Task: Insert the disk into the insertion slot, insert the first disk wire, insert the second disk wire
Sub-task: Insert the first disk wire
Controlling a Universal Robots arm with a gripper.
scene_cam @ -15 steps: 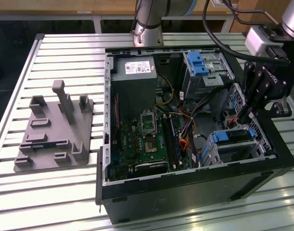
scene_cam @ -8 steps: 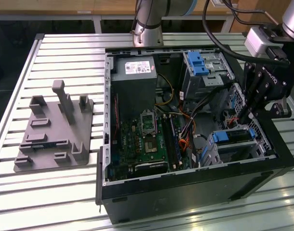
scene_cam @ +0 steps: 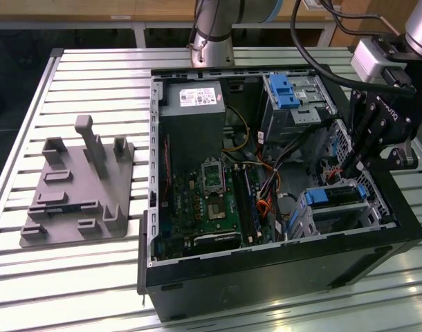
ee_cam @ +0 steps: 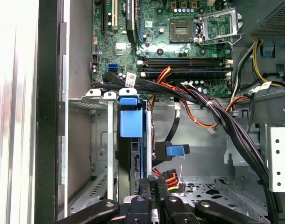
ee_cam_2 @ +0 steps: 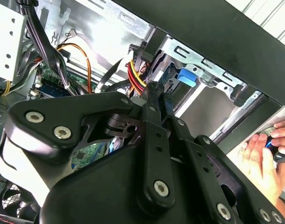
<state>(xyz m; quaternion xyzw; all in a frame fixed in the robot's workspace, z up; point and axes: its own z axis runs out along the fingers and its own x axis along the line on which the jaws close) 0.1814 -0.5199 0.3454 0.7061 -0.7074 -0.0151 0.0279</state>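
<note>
Disk (ee_cam: 131,140) lengthwise in slot (ee_cam: 98,140), blue end facing motherboard (ee_cam: 180,28)
hand (ee_cam: 153,184) clenched right by the red-yellow wires (ee_cam: 170,178), can't tell if it's gripping anything

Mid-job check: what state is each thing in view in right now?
disk: in the insertion slot.
blue-plugged wire: unplugged, hanging free beside the disk.
gripper: shut, low inside the case by the disk; whether it pinches anything, cannot tell.
computer case: open, side panel off.
</note>
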